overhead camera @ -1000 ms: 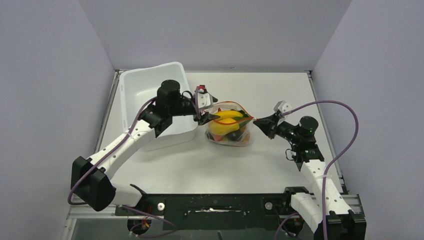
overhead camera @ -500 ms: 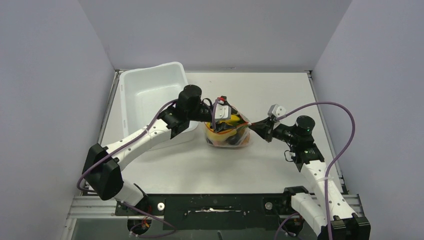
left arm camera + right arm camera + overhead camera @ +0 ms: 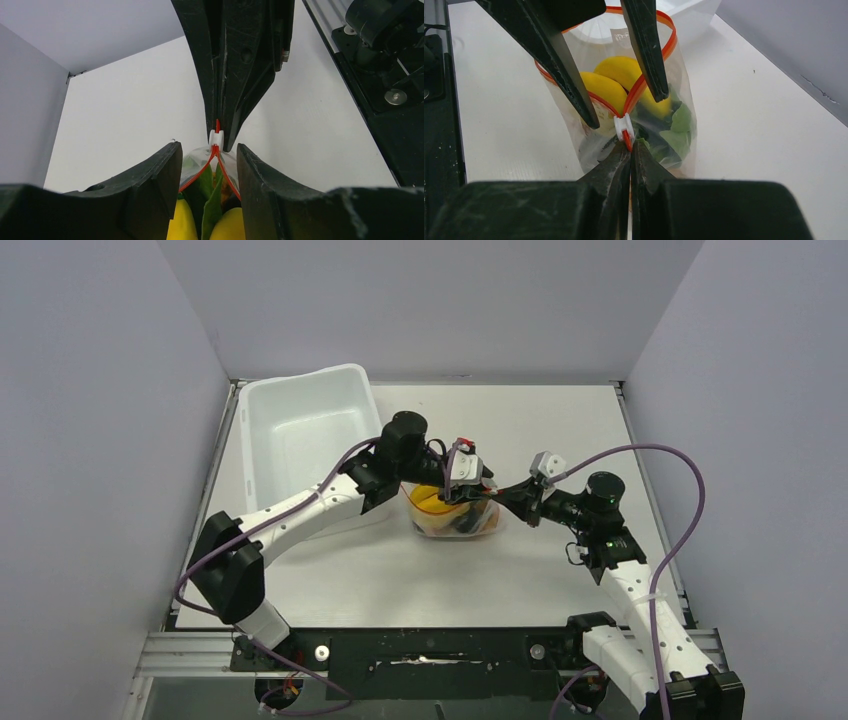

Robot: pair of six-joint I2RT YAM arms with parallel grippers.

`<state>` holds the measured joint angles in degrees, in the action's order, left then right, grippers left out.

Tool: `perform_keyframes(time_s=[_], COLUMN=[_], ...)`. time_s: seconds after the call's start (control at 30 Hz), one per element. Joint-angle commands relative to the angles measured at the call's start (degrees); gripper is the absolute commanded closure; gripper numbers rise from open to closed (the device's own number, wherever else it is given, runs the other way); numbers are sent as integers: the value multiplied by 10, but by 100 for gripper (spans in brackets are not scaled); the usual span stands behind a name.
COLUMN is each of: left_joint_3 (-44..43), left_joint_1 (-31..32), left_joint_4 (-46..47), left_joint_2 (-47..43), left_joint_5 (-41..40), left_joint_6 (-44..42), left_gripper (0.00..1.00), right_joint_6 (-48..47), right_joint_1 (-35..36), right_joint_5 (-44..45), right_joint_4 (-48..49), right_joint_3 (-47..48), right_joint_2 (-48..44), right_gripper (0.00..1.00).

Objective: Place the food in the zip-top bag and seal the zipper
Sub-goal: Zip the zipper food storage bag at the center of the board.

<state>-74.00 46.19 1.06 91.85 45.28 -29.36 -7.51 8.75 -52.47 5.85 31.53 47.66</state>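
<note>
Scene: two robot arms meet over a clear bag on a white worktop (image 3: 540,420), seen from above and from both wrists.
Landmark: a white tub (image 3: 305,378), lying at the far left of the worktop.
Zip-top bag (image 3: 455,522): stands upright on the worktop, just beside the tub's near corner, on the side toward the right arm.
Food (image 3: 621,67): inside the bag; rounded yellow pieces on top, green leafy pieces (image 3: 679,125) below them.
Zipper (image 3: 199,172): the red strip runs round the bag's mouth, which gapes open on the tub side. The two halves join at a white slider (image 3: 623,124) at the end farthest from the tub.
Left gripper (image 3: 206,148): its arm crosses the tub's near corner. Its fingers are spread apart and straddle the zipper, one on each side, close to the slider.
Right gripper (image 3: 629,147): on the bag's side away from the tub. Its fingers are clenched on the zipper's end, right by the slider.
</note>
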Motion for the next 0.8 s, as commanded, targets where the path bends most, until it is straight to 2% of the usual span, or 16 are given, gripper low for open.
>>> perform_keyframes(time_s=[0.0, 0.3, 0.63, 0.77], left_joint_3=[-39, -40, -44, -47], left_joint_1=[4, 5, 7, 7], left_joint_4=[31, 30, 30, 22], left_joint_2=[13, 22, 31, 33], left_joint_5=[19, 40, 40, 45], left_joint_6=[-1, 1, 1, -5], left_gripper=[58, 73, 73, 91], right_joint_6=[-7, -7, -1, -1], right_joint_1=[7, 10, 12, 13], right_joint_5=[5, 6, 8, 10], right_joint_4=[24, 22, 28, 29], right_joint_3=[23, 20, 20, 16], right_joint_2=[-11, -9, -5, -5], right_gripper=[100, 100, 100, 100])
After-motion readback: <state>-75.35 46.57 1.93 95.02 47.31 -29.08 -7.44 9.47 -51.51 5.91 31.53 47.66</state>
